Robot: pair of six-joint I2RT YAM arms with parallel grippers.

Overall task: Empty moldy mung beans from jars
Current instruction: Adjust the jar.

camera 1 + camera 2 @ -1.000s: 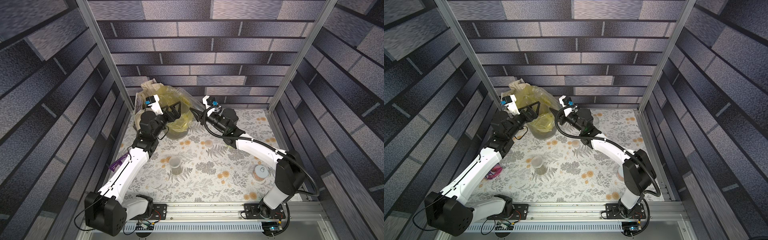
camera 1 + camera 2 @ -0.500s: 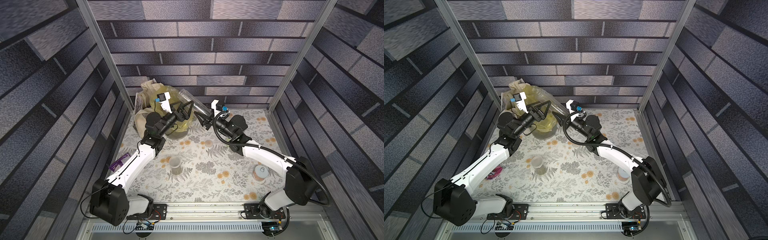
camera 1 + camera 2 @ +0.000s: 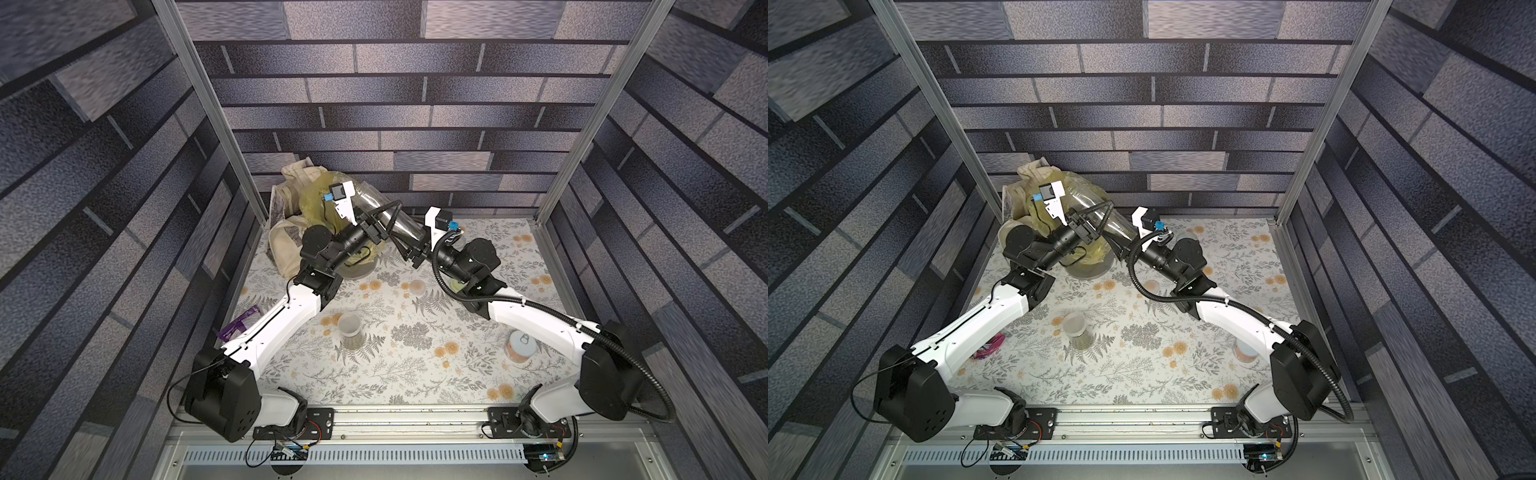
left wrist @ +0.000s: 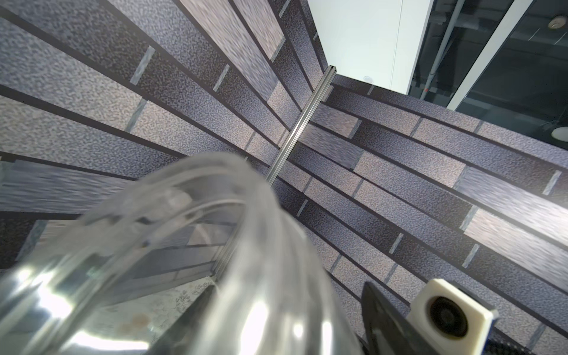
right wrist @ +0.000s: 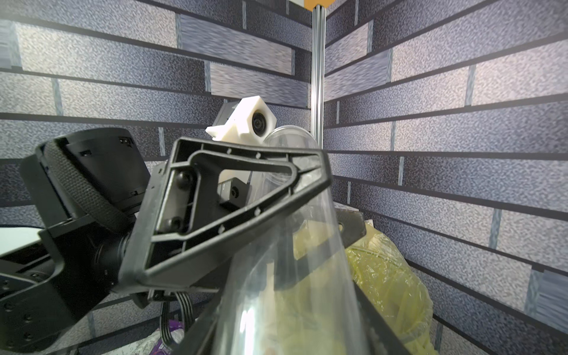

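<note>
Nearest you, the short jar (image 3: 349, 330) is standing upright on the fern-printed table (image 3: 399, 374), with mung beans (image 3: 351, 343) showing through its lower wall. Beyond it, your right claw (image 3: 411, 247) is pinching the tall jar (image 3: 406, 227) by one end and your left claw (image 3: 392, 218) is clasping its middle. Together they are holding it aslant above the bin (image 3: 361, 270), likely to pass it from your right claw to your left. The glass is looking empty. Brick-patterned walls (image 3: 415, 124) are boxing everything in behind.

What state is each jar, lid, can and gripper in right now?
Tall jar: lidless, tilted over bin, looks empty.
Short jar: upright, lidded, beans inside.
Loose lid: flat on table.
Can: upright, sealed.
Right gripper: shut on tall jar.
Left gripper: around tall jar, grip unclear.
</note>
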